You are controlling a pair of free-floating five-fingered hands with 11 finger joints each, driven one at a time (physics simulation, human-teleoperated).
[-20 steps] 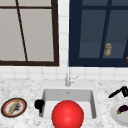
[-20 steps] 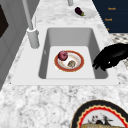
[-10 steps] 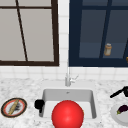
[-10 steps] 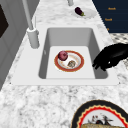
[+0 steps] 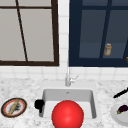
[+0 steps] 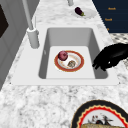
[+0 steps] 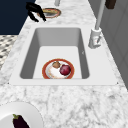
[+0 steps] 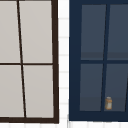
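The left hand [image 5: 38,103] hangs over the left end of the white sink [image 6: 70,35], just above the rim. In the left side view [image 6: 111,57] its fingers droop loose and relaxed, and in the right side view [image 7: 35,11] they splay downward. It has hold of nothing.

The closest thing to it is the patterned plate on the counter just to its left. The round orange-rimmed plate [image 6: 81,60] lies flat on the basin floor. On it sit a dark red round fruit [image 6: 63,55] and a small brownish lump [image 6: 71,63], just beside each other. From the left hand the plate lies down in the basin, a bit toward the right and toward the grey faucet [image 5: 68,77]. The fruit sits on the faucet side of the plate and the lump on the nearer side. The plate is round, so it has no long axis.

The right hand [image 5: 120,93] floats well off to the right over the marble counter, near the white plate [image 5: 115,115] with the purple eggplant [image 5: 122,109]. Whether it is open or closed can't be told. So the left hand is clearly the nearer one.

In the front view a big red ball [image 5: 67,115] sits in front of the basin. The patterned plate [image 5: 3,108] is just left of the left hand.
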